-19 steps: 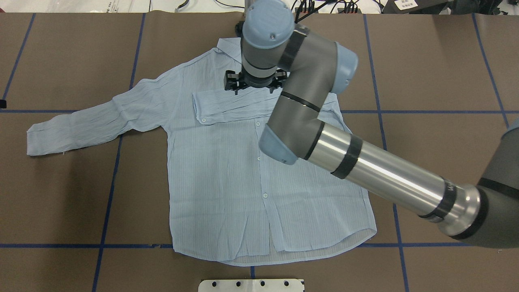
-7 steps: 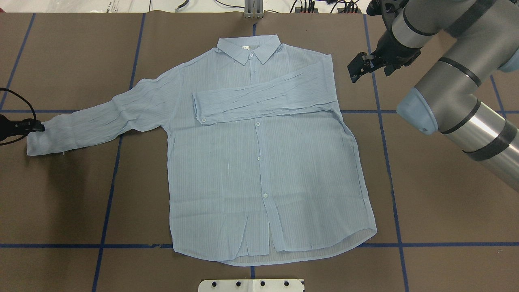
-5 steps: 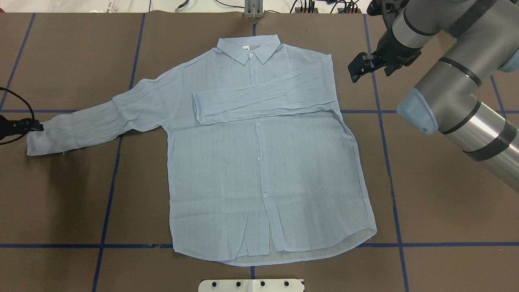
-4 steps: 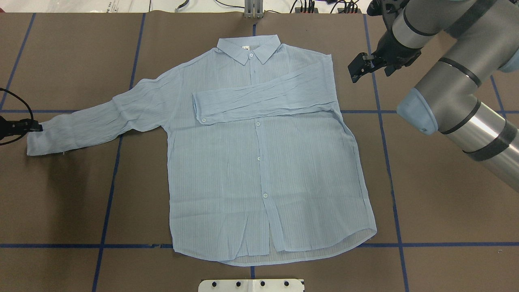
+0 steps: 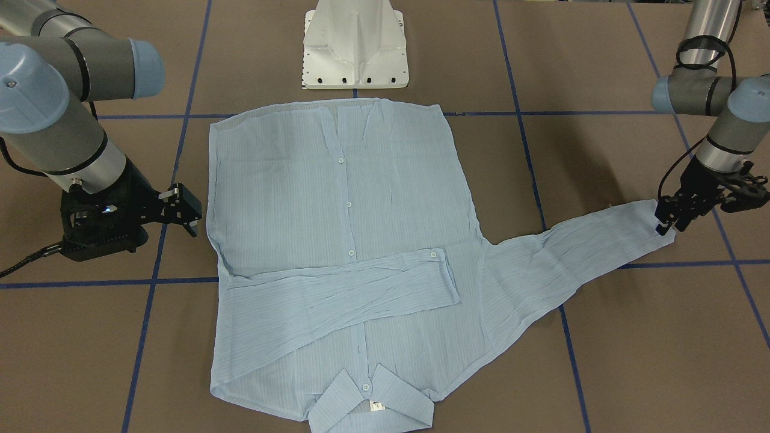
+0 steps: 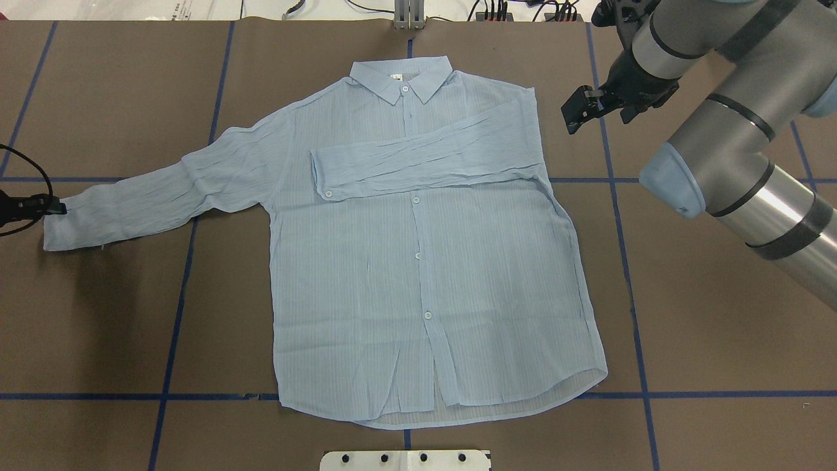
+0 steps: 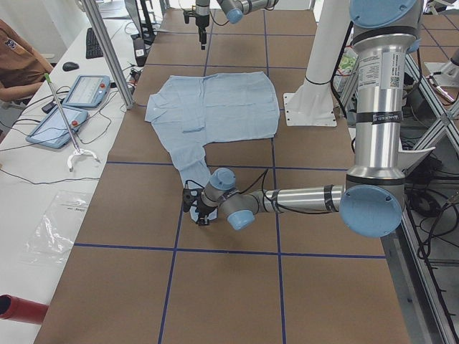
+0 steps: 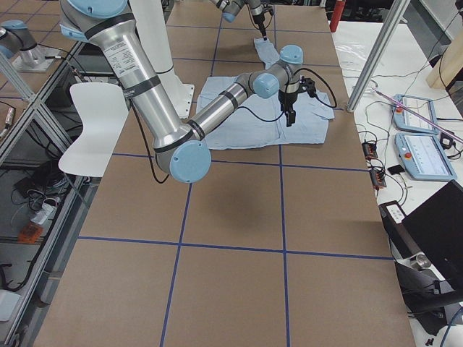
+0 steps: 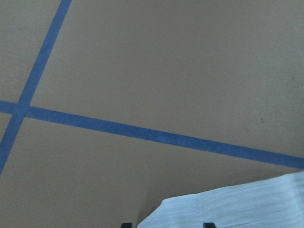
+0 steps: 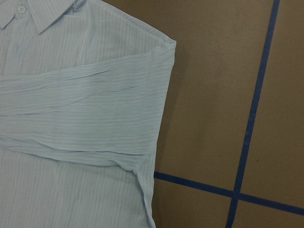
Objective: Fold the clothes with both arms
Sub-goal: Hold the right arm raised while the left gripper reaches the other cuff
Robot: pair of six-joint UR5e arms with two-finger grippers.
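The clothes are one pale-blue striped shirt [image 6: 418, 275] lying flat, buttons up, collar [image 6: 402, 75] at the far side. One sleeve [image 6: 425, 160] is folded across the chest. The other sleeve [image 6: 150, 196] stretches out to the view's left. My left gripper [image 6: 60, 208] sits low at that sleeve's cuff [image 5: 643, 219]. In the left wrist view the cuff edge [image 9: 228, 209] lies between the two fingertips; the gripper is half open and closing. My right gripper [image 6: 577, 112] hovers open just off the shirt's folded shoulder [image 10: 161, 52], holding nothing.
The white pedestal base [image 5: 355, 54] stands at the near hem side. Blue tape lines [image 6: 628, 261] grid the brown table. Beside the table end are control tablets [image 7: 84, 89] and a seated person [image 7: 18, 64]. Cables [image 6: 510, 10] run along the far edge.
The right arm has lifted off the shirt's chest and swung out to the right of the shoulder. The left gripper has come in at the outstretched cuff and dropped down close to the table.
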